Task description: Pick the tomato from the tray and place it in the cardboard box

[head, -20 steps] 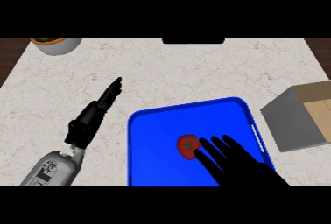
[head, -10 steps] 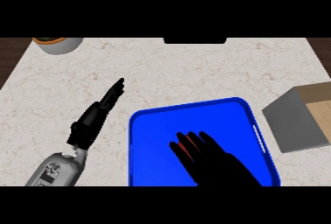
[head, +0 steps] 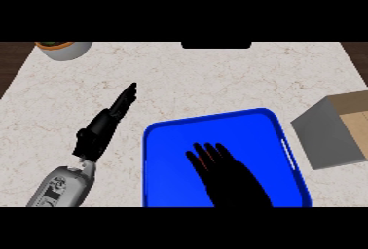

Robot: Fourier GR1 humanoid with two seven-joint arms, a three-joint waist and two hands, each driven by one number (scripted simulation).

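Note:
On the marble counter lies a blue tray (head: 165,146) at the lower middle. My right hand (head: 230,177) reaches in from the bottom edge and lies over the tray's middle, fingers straight and spread, open. The tomato (head: 203,163) is almost fully hidden under those fingers; only thin red slivers show between them. The cardboard box (head: 338,129) stands at the right edge, just right of the tray, its opening partly out of view. My left hand (head: 108,121) rests on the counter left of the tray, open, fingers straight and pointing up and to the right.
A small round pot (head: 63,48) sits at the counter's far left corner. A dark object (head: 215,44) shows at the middle of the far edge. Bare marble stretches between the tray and the far edge.
My right hand has slid left across the tray and now covers the tomato, which was plainly visible one second ago. The left hand has stayed where it was.

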